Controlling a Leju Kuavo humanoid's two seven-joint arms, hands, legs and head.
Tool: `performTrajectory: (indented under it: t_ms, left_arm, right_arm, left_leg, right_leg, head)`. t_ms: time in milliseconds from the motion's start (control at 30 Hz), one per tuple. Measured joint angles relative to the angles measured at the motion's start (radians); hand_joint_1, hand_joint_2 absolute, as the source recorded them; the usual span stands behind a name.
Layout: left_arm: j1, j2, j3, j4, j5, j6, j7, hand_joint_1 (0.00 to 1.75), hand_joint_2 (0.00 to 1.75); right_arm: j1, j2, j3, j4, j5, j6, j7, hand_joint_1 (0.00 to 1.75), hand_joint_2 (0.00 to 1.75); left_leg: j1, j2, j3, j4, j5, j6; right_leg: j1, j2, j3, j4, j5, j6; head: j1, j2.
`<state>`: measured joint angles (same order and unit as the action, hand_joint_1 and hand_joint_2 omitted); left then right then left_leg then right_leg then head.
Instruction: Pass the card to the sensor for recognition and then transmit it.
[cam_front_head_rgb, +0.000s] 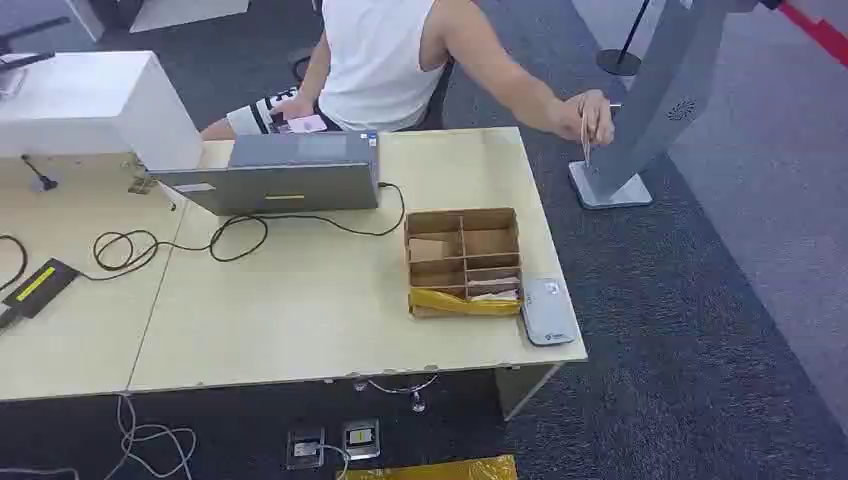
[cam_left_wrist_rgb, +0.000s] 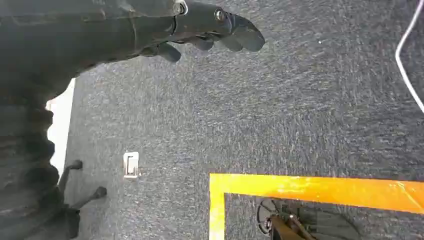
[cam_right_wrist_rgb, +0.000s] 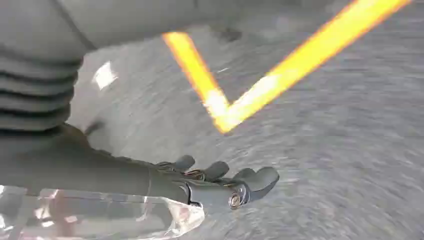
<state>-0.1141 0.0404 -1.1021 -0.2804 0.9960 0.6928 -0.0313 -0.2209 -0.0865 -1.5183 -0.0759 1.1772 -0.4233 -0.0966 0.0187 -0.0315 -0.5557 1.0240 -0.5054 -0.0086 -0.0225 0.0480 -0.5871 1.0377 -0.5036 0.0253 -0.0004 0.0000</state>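
The tabletop carried, from largest to smallest, a laptop at its far side, a divided cardboard box near the right edge, and a flat grey card reader lying just beside the box at the corner. Off the tabletop's right end stood a grey kiosk on the carpet. A person sat behind the tabletop with one arm stretched toward that kiosk, holding what looked like a thin card, though it was too small to be sure.

Cards lay in the box's near right compartment, untouched by the robot. Both arms hung over the carpet: the left hand had its fingers loosely extended around nothing, and the right hand likewise held nothing, fingers slightly curled but apart.

I judged the task not yet begun. The next move called for raising one arm, probably the right, to the person's outstretched hand and taking the card cleanly before bringing it over the reader.
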Motion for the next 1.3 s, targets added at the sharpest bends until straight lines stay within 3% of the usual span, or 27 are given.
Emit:
performTrajectory:
  t_ms: [67, 133, 200, 267, 300, 400, 467, 633, 733, 833, 900, 933, 967, 1000, 1033, 1067, 1100, 1133, 1167, 1200, 1233, 1267, 1300]
  left_arm:
    - [0.0, 0.0, 0.003, 0.001, 0.01, 0.0, 0.0, 0.0, 1.75]
    - [0.0, 0.0, 0.005, 0.001, 0.019, 0.0, -0.001, 0.0, 1.75]
    - [0.0, 0.0, 0.011, 0.006, 0.023, 0.0, -0.015, 0.0, 1.75]
    - [0.0, -0.002, 0.021, 0.016, 0.023, 0.0, -0.029, 0.0, 1.75]
    - [-0.001, -0.003, 0.023, 0.018, 0.019, 0.0, -0.032, 0.0, 1.75]
    - [-0.003, -0.008, 0.031, 0.026, 0.005, 0.0, -0.041, 0.0, 1.75]
    - [-0.003, -0.016, 0.037, 0.027, -0.003, 0.0, -0.042, 0.0, 1.75]
    - [0.0, -0.028, 0.047, 0.034, -0.005, 0.0, -0.042, 0.0, 1.75]
    - [-0.001, -0.031, 0.052, 0.034, -0.026, 0.0, -0.042, 0.0, 1.75]
    - [-0.001, -0.031, 0.057, 0.035, -0.049, 0.0, -0.048, 0.0, 1.75]
    - [-0.005, -0.036, 0.061, 0.036, -0.069, 0.0, -0.052, 0.0, 1.75]
    - [-0.007, -0.039, 0.061, 0.036, -0.081, 0.0, -0.052, 0.0, 1.75]
    - [-0.005, -0.039, 0.063, 0.036, -0.093, 0.0, -0.052, 0.0, 1.75]
    - [-0.001, -0.038, 0.069, 0.037, -0.106, 0.001, -0.052, 0.0, 1.75]
    - [0.006, -0.038, 0.073, 0.04, -0.118, 0.002, -0.052, 0.0, 1.75]
    - [0.014, -0.037, 0.075, 0.04, -0.127, 0.002, -0.052, 0.0, 1.75]
    - [0.022, -0.032, 0.076, 0.041, -0.134, 0.003, -0.052, 0.0, 1.75]
    - [0.026, -0.03, 0.077, 0.041, -0.138, 0.003, -0.052, 0.0, 1.75]
    - [0.024, -0.029, 0.078, 0.042, -0.144, 0.003, -0.052, 0.0, 1.75]
    - [0.02, -0.023, 0.079, 0.045, -0.15, 0.003, -0.052, 0.0, 1.75]
    - [0.011, -0.018, 0.079, 0.047, -0.155, 0.002, -0.052, 0.0, 1.75]
    - [0.003, -0.014, 0.08, 0.048, -0.159, 0.002, -0.051, 0.0, 1.75]
    - [-0.01, -0.019, 0.081, 0.048, -0.164, 0.002, -0.051, 0.0, 1.75]
  right_arm:
    - [-0.044, -0.04, 0.0, -0.008, -0.179, -0.048, -0.143, 0.0, 1.75]
    - [-0.117, -0.115, -0.001, -0.019, -0.241, -0.094, -0.213, 0.0, 1.75]
    - [-0.226, -0.218, -0.002, -0.018, -0.218, -0.162, -0.329, 0.0, 1.75]
    - [-0.374, -0.312, 0.0, -0.016, -0.113, -0.213, -0.449, 0.0, 1.75]
    - [-0.466, -0.349, 0.005, -0.016, -0.042, -0.234, -0.479, 0.0, 1.75]
    - [-0.706, -0.413, 0.03, -0.015, 0.139, -0.267, -0.521, 0.0, 1.75]
    - [-0.804, -0.437, 0.04, -0.013, 0.182, -0.268, -0.544, 0.0, 1.75]
    - [-0.892, -0.463, 0.059, -0.004, 0.193, -0.272, -0.559, 0.0, 1.75]
    - [-0.917, -0.462, 0.063, 0.0, 0.268, -0.273, -0.592, 0.0, 1.75]
    - [-0.984, -0.449, 0.083, -0.001, 0.362, -0.269, -0.583, 0.0, 1.75]
    - [-0.978, -0.404, 0.12, -0.028, 0.266, -0.161, -0.475, 0.0, 1.75]
    - [-0.919, -0.376, 0.161, -0.066, 0.16, -0.041, -0.353, 0.0, 1.75]
    - [-0.82, -0.368, 0.229, -0.129, 0.004, 0.077, -0.192, 0.0, 1.75]
    - [-0.699, -0.374, 0.328, -0.208, -0.197, 0.172, 0.041, 0.0, 1.75]
    - [-0.588, -0.397, 0.431, -0.3, -0.357, 0.197, 0.32, 0.0, 1.75]
    - [-0.508, -0.435, 0.538, -0.409, -0.479, 0.177, 0.569, 0.0, 1.75]
    - [-0.463, -0.499, 0.642, -0.544, -0.556, 0.106, 0.83, 0.0, 1.75]
    - [-0.424, -0.579, 0.74, -0.713, -0.576, 0.017, 0.849, 0.0, 1.75]
    - [-0.405, -0.651, 0.834, -0.881, -0.536, -0.045, 0.842, 0.0, 1.75]
    - [-0.405, -0.715, 0.94, -1.046, -0.464, -0.06, 0.831, 0.0, 1.75]
    - [-0.411, -0.75, 1.052, -1.157, -0.428, -0.046, 0.81, 0.0, 1.75]
    - [-0.421, -0.752, 1.158, -1.23, -0.409, -0.021, 0.794, 0.0, 1.75]
    - [-0.42, -0.729, 1.254, -1.29, -0.4, 0.015, 0.789, 0.0, 1.75]
  left_leg:
    - [-0.002, 0.0, 0.0, 0.0, 0.0, 0.0]
    - [-0.004, 0.001, 0.001, 0.0, 0.002, 0.003]
    - [-0.008, 0.001, -0.001, 0.0, 0.004, 0.006]
    - [-0.012, 0.004, -0.004, 0.0, 0.007, 0.01]
    - [-0.013, 0.006, -0.005, 0.0, 0.008, 0.01]
    - [-0.013, 0.005, -0.001, 0.001, 0.01, 0.011]
    - [-0.012, -0.006, -0.003, 0.001, 0.013, 0.012]
    - [-0.011, -0.013, -0.008, 0.001, 0.015, 0.011]
    - [-0.011, -0.011, -0.009, 0.001, 0.014, 0.011]
    - [-0.011, -0.01, -0.011, 0.0, 0.015, 0.011]
    - [-0.006, -0.01, -0.003, 0.001, 0.014, 0.009]
    - [0.0, -0.01, 0.008, 0.002, 0.013, 0.007]
    - [0.009, -0.007, 0.02, 0.002, 0.009, 0.004]
    - [0.013, -0.006, 0.025, 0.01, 0.005, 0.009]
    - [0.01, -0.006, 0.02, 0.012, 0.005, 0.01]
    - [-0.005, 0.003, 0.012, 0.008, 0.007, 0.014]
    - [-0.018, 0.011, -0.003, 0.002, 0.009, 0.015]
    - [-0.039, 0.017, -0.038, -0.002, 0.005, 0.018]
    - [-0.05, 0.027, -0.044, -0.003, 0.0, 0.021]
    - [-0.052, 0.039, -0.04, -0.005, -0.006, 0.017]
    - [-0.044, 0.05, -0.031, -0.006, -0.015, 0.015]
    - [-0.03, 0.055, -0.017, -0.006, -0.017, 0.015]
    - [-0.019, 0.055, -0.006, -0.005, -0.017, 0.013]
  right_leg:
    - [-0.002, 0.001, 0.0, 0.0, 0.001, 0.001]
    - [-0.004, 0.002, -0.001, 0.0, 0.003, 0.004]
    - [-0.009, 0.002, -0.002, 0.0, 0.005, 0.007]
    - [-0.013, 0.005, -0.004, 0.001, 0.008, 0.01]
    - [-0.014, 0.006, -0.005, 0.001, 0.01, 0.011]
    - [-0.013, 0.005, -0.005, 0.0, 0.011, 0.011]
    - [-0.012, -0.005, -0.004, 0.0, 0.011, 0.011]
    - [-0.011, -0.012, -0.004, 0.0, 0.01, 0.011]
    - [-0.012, -0.011, -0.006, 0.001, 0.01, 0.011]
    - [-0.012, -0.011, -0.006, 0.002, 0.01, 0.011]
    - [-0.006, -0.011, -0.006, -0.003, 0.008, 0.008]
    - [0.002, -0.008, 0.002, -0.012, 0.009, 0.008]
    - [0.013, -0.001, 0.014, -0.023, 0.008, 0.008]
    - [0.017, 0.001, 0.018, -0.03, 0.011, 0.012]
    - [0.011, 0.003, 0.015, -0.028, 0.011, 0.013]
    - [-0.004, 0.009, 0.007, -0.019, 0.013, 0.016]
    - [-0.023, 0.018, -0.008, -0.002, 0.014, 0.017]
    - [-0.039, 0.023, -0.025, 0.016, 0.013, 0.019]
    - [-0.053, 0.033, -0.04, 0.026, 0.008, 0.022]
    - [-0.058, 0.051, -0.043, 0.029, 0.003, 0.02]
    - [-0.049, 0.062, -0.034, 0.026, 0.001, 0.018]
    - [-0.035, 0.068, -0.021, 0.014, 0.003, 0.016]
    - [-0.022, 0.068, -0.012, 0.006, 0.004, 0.014]
  head:
    - [0.0, 0.0]
    - [0.0, 0.0]
    - [0.0, 0.0]
    - [0.0, 0.0]
    - [0.0, 0.0]
    - [0.0, 0.0]
    - [0.0, 0.0]
    - [0.0, 0.0]
    - [0.0, 0.0]
    - [0.0, 0.0]
    - [-0.002, 0.0]
    - [0.0, 0.0]
    - [0.001, 0.0]
    - [0.005, 0.0]
    - [0.021, 0.0]
    - [0.041, 0.0]
    - [0.043, 0.0]
    - [0.043, 0.0]
    - [0.038, 0.0]
    - [0.036, 0.0]
    - [0.023, 0.0]
    - [0.009, 0.0]
    - [0.011, 0.0]
